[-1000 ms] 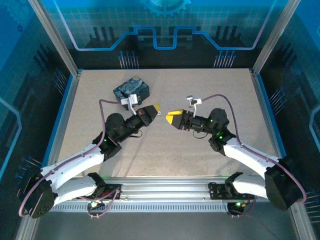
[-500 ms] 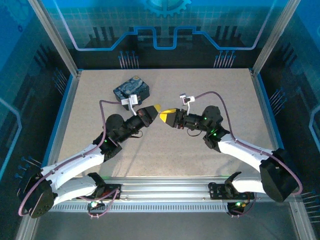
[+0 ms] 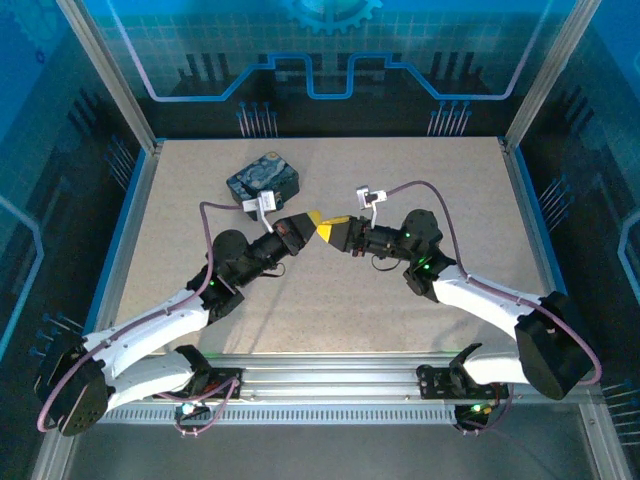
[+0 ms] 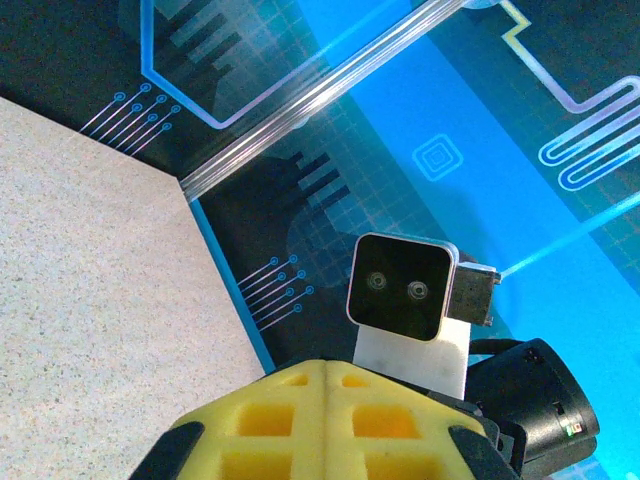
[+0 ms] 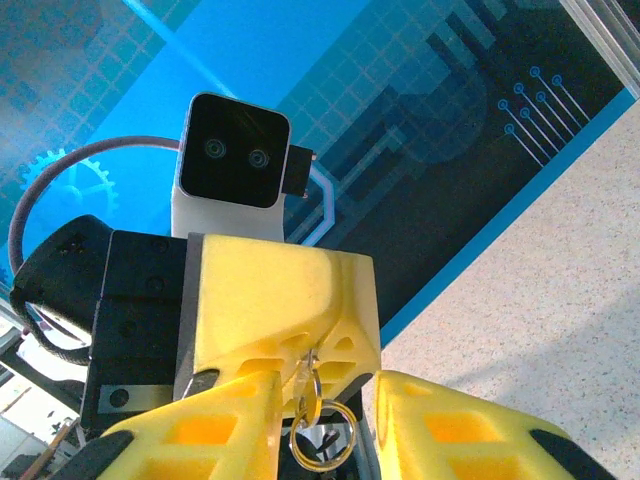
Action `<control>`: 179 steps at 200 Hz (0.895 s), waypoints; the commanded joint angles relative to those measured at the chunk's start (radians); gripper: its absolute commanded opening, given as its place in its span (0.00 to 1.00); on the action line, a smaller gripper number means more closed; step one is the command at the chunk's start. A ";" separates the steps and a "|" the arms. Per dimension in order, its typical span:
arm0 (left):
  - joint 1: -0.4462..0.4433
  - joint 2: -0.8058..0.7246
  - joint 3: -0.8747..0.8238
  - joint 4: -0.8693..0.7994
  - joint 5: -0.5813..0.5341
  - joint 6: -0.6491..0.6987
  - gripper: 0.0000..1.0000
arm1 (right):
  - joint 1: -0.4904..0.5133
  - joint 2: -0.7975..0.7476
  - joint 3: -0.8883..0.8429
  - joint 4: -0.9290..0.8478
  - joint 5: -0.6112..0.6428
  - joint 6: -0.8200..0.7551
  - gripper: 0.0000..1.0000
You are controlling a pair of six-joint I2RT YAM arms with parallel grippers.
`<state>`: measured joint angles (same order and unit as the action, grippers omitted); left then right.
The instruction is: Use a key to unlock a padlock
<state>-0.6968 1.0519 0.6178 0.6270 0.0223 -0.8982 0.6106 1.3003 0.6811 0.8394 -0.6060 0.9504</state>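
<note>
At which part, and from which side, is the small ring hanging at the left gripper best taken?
Probably its free lower half, from straight ahead: the ring hangs below the shut left gripper, and the right gripper's open fingers stand either side.

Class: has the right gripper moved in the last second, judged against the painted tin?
Yes. The right gripper moved left, toward the tin and left gripper.

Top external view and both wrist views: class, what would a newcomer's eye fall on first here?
The left gripper and right gripper nearly touch, yellow tip to yellow tip, over the middle of the table. In the right wrist view a ring dangles from what looks like the key, pinched in the left gripper's shut fingers and framed by the right gripper's open ones. A dark blue swirl-painted tin sits far left on the table.
</note>
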 commanded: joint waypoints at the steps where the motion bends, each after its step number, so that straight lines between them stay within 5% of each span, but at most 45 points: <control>1: -0.004 -0.009 -0.013 0.036 -0.001 0.006 0.00 | 0.016 0.012 0.032 0.036 0.010 0.008 0.30; 103: -0.005 -0.011 -0.016 0.030 -0.010 0.008 0.00 | 0.021 0.018 0.032 0.033 0.011 0.013 0.20; 179: -0.005 -0.012 -0.015 0.012 -0.019 0.013 0.00 | 0.021 -0.009 0.028 0.017 -0.006 0.007 0.31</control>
<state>-0.6968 1.0519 0.6159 0.6262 0.0219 -0.8982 0.6216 1.3094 0.6827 0.8463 -0.6064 0.9653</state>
